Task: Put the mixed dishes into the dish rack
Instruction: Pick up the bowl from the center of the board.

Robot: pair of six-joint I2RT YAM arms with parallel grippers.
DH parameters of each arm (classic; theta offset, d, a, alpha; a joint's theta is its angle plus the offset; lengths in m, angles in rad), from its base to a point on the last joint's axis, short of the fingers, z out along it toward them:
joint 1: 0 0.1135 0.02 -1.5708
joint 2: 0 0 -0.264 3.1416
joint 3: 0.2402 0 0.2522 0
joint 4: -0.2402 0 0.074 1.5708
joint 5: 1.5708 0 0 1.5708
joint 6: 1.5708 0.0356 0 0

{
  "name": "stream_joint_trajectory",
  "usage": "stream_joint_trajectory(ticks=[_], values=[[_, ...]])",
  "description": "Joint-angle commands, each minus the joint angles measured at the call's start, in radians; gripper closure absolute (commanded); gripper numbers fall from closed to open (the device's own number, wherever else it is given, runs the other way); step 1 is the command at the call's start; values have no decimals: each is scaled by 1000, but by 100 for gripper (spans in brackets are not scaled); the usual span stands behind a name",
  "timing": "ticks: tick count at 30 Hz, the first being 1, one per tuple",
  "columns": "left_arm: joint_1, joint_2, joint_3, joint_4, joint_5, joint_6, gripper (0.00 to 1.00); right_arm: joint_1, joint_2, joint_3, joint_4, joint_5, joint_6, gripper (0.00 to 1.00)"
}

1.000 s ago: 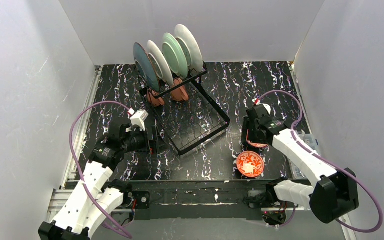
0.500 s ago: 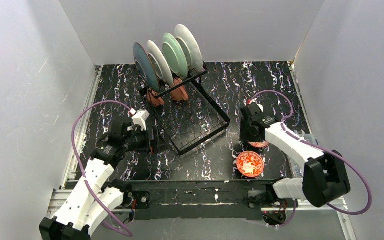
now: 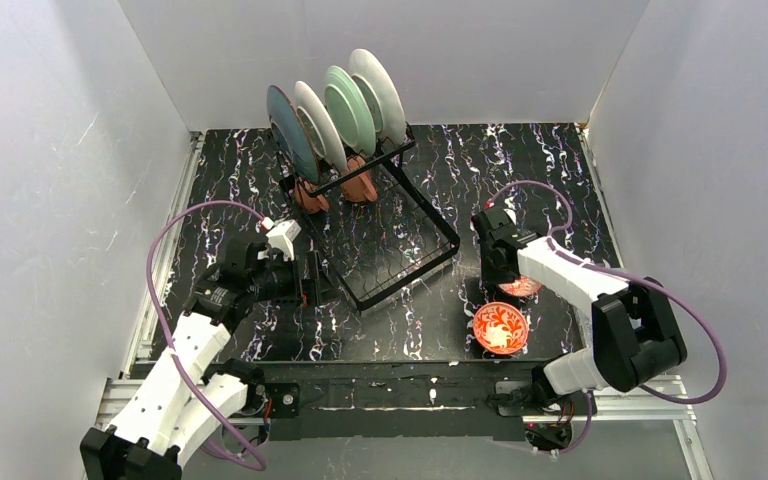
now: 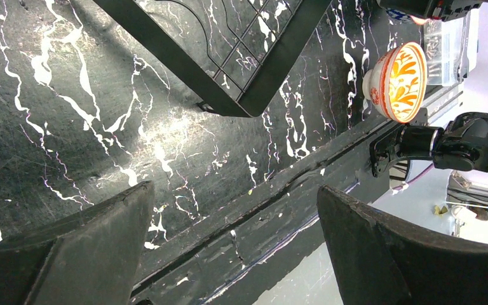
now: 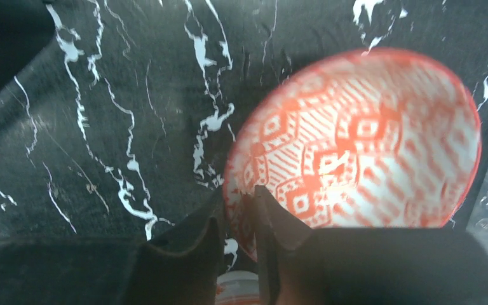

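The black wire dish rack (image 3: 407, 232) holds several plates upright at its far end, among them a dark teal plate (image 3: 288, 130) and a pale green plate (image 3: 348, 108). Two terracotta mugs (image 3: 312, 196) sit below them. My right gripper (image 5: 238, 203) has its jaws closed over the near rim of a red-patterned bowl (image 5: 368, 140), one finger inside and one outside. A second red-patterned bowl (image 3: 501, 327) sits near the front edge and shows tilted as the bowl (image 4: 399, 79) in the left wrist view. My left gripper (image 4: 235, 210) is open and empty by the rack's near-left corner (image 4: 241, 76).
A clear plastic container (image 4: 448, 44) stands at the table's right edge beside the bowls. The black front rail (image 3: 400, 385) with both arm bases runs along the near side. White walls close in the left, right and back.
The right gripper has come down toward the bowl and its jaws have narrowed onto the rim. The right arm has folded in toward the centre. The left arm has barely shifted.
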Motion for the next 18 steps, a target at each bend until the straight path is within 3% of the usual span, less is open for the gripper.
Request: stream_joint_trajectory(ticks=[1, 7, 18], values=[[-5, 4, -5, -24, -9, 8, 2, 19, 32, 58, 28, 52, -10, 78], [-4, 14, -2, -29, -12, 6, 2, 24, 69, 70, 50, 56, -19, 99], [-5, 22, -2, -31, -24, 5, 2, 31, 86, 115, 66, 51, -44, 99]])
